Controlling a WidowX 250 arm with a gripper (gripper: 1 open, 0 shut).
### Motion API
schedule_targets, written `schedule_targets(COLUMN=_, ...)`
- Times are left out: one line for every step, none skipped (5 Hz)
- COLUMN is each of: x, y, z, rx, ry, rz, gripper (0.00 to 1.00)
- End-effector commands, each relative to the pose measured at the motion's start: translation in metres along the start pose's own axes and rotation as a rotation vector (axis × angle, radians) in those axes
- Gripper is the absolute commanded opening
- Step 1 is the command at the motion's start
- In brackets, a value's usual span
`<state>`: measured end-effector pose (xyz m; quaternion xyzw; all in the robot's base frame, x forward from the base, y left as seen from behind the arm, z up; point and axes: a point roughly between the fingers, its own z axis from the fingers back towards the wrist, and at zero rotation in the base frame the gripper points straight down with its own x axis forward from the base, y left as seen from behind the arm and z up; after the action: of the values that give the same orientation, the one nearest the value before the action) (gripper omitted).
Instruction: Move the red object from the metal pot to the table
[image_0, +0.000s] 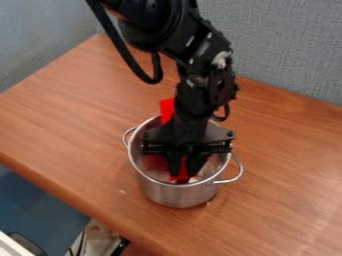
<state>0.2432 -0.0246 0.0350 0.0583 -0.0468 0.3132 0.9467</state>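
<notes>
The red object (171, 160) is down inside the metal pot (182, 188), with one end poking up near the rim, and the gripper (185, 168) reaches in over it. I cannot tell if the fingers are apart or squeezing it. It looks light, hard and smooth, so it may slip; pinching its long flat sides seems best.

Single raised view from in front, angled down, fairly close on the table (67, 105) and arm (160, 35)
</notes>
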Motion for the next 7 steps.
schedule_targets(x=-0.002, y=0.000, z=0.000, rx=0.008, ry=-0.003, rz=-0.019, gripper=1.00)
schedule_targets(x=-0.005, y=0.000, z=-0.001, rx=0.008, ry=0.001, rz=-0.018, gripper=1.00)
schedule_targets(x=-0.008, y=0.001, z=0.000, rx=0.008, ry=0.007, rz=-0.019, gripper=1.00)
schedule_targets(x=-0.011, y=0.002, z=0.002, rx=0.008, ry=0.012, rz=-0.020, gripper=1.00)
schedule_targets(x=-0.013, y=0.004, z=0.003, rx=0.010, ry=0.016, rz=-0.015, gripper=1.00)
schedule_targets(x=-0.016, y=0.005, z=0.006, rx=0.009, ry=0.021, rz=-0.016, gripper=1.00)
schedule_targets(x=-0.018, y=0.004, z=0.008, rx=0.008, ry=0.026, rz=-0.020, gripper=1.00)
